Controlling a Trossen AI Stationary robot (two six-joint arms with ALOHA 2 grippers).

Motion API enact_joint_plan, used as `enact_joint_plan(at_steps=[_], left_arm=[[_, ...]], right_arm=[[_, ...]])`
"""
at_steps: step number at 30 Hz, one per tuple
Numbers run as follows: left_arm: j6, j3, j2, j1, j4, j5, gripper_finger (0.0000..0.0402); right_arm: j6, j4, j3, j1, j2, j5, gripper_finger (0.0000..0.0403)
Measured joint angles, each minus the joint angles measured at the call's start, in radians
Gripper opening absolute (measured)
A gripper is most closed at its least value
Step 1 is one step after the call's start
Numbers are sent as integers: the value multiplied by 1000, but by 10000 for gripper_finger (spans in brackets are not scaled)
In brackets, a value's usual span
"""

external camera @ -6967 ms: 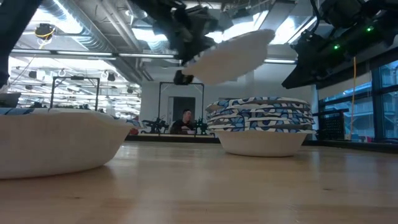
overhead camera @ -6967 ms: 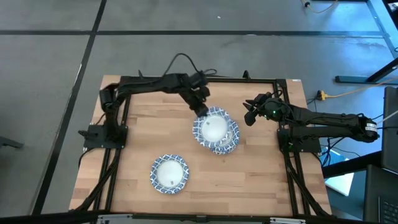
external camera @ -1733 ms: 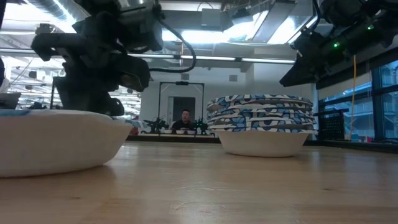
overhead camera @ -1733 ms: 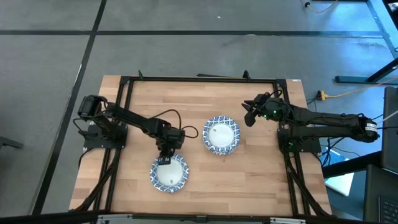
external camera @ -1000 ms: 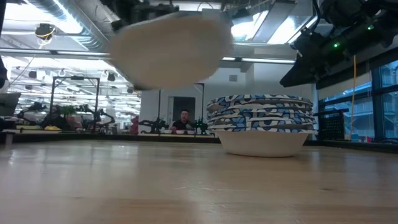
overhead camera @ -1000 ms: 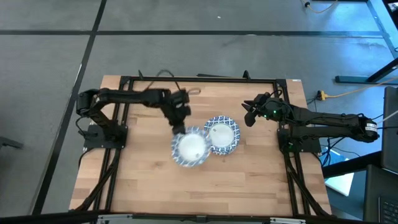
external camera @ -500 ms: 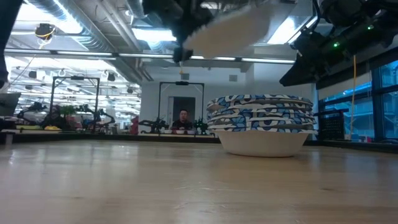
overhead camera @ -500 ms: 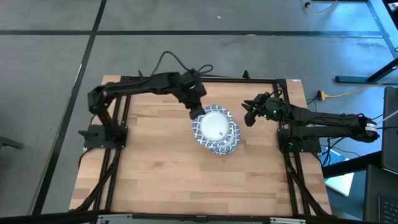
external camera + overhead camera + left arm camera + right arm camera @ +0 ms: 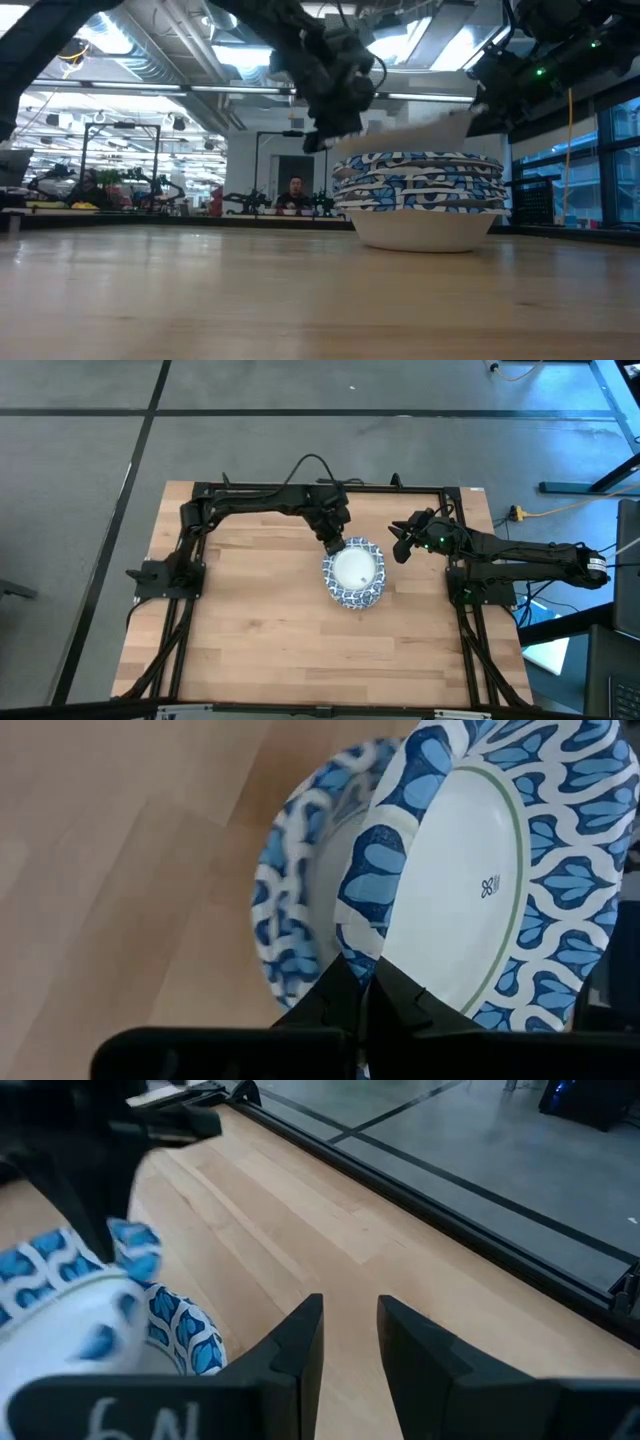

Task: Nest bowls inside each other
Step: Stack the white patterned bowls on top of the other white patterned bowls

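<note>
A stack of nested blue-and-white rimmed bowls (image 9: 356, 582) (image 9: 420, 195) stands by its base on the table's middle right. My left gripper (image 9: 337, 542) (image 9: 338, 90) is shut on one more bowl (image 9: 470, 870) (image 9: 420, 133), held tilted right over the stack (image 9: 290, 920). Whether the two touch does not show. My right gripper (image 9: 402, 542) (image 9: 350, 1330) waits open, raised to the right of the stack (image 9: 90, 1310). My left gripper pinches the bowl's patterned rim (image 9: 362, 955) between its two fingers, on the bowl's far-left side. The fingers come slanting down from the far left. The bowl hangs tilted in the hold, its free side over the stack.
Bare wooden tabletop (image 9: 250, 640) lies left of and nearer than the stack. A black frame (image 9: 320, 487) runs round the table. A person (image 9: 295, 195) sits in the room far behind the table.
My left gripper has carried the bowl, lifted clear, from the table's near middle toward the far right and on over the stack. It has then come down until the bowl sits tilted right above the stack's top. My right arm has kept still.
</note>
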Motion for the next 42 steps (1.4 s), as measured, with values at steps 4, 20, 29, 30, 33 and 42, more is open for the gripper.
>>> enact_joint_plan(at_steps=[4, 20, 29, 30, 33, 42], left_arm=[[-1, 0, 34, 1, -3, 9, 0], [21, 0, 41, 0, 47, 43, 50], [45, 0, 41, 4, 64, 95, 127], [48, 0, 41, 4, 70, 95, 136], [45, 0, 41, 3, 89, 90, 154], [51, 0, 40, 10, 149, 83, 157]], right_arm=[[0, -8, 0, 0, 0, 0, 98], [-4, -13, 0, 0, 0, 0, 98], [-15, -13, 0, 0, 0, 0, 98], [-15, -14, 0, 0, 0, 0, 98], [-14, -13, 0, 0, 0, 0, 98], [-20, -14, 0, 0, 0, 0, 98]])
